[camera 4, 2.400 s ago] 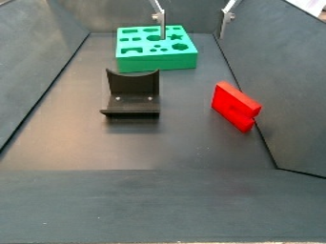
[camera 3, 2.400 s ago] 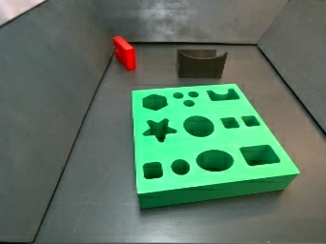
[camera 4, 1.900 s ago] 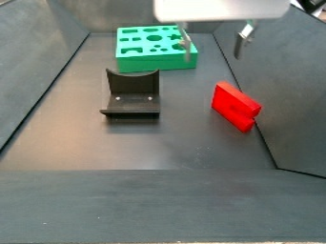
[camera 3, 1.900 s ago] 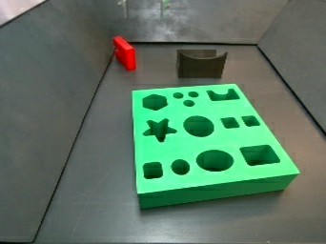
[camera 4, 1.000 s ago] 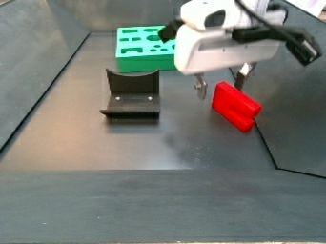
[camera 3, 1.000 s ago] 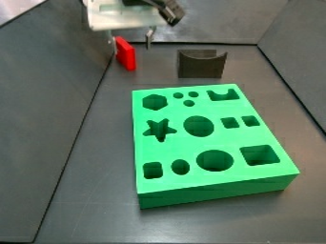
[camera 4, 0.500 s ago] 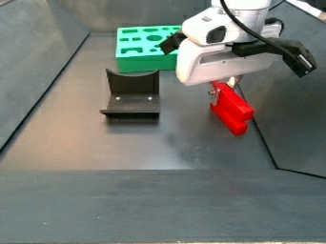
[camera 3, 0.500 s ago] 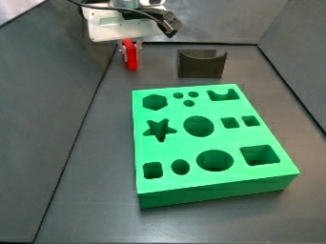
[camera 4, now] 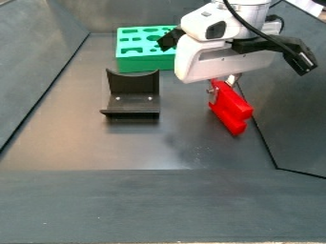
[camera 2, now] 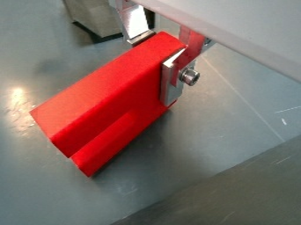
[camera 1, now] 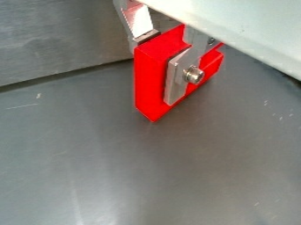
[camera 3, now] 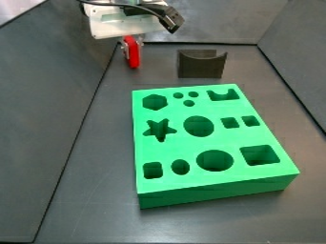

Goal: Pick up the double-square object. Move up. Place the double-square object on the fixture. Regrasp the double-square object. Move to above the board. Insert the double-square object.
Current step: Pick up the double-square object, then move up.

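- Descent ended at the wall: over the last two seconds or so I brought the grey-and-white two-finger gripper [camera 4: 227,88] from above the bin down onto the small bright red plastic double-square object [camera 4: 232,108], which lay on the dark floor by the side wall.
- In both wrist views the silver finger plates [camera 1: 180,74] sat against the red block's [camera 2: 112,104] opposite faces, so I judged the jaws closed narrow on it, at one end of its length.
- In half a second the block had barely shifted; I judged the grasp made and the lift not yet begun.
- The dark grey notched fixture [camera 4: 130,92] stood well apart from the gripper [camera 3: 128,40], bare on top.
- The large bright green slab of a board [camera 3: 211,139] with its shaped cut-outs lay untouched, so placing, regrasping and inserting all remained.
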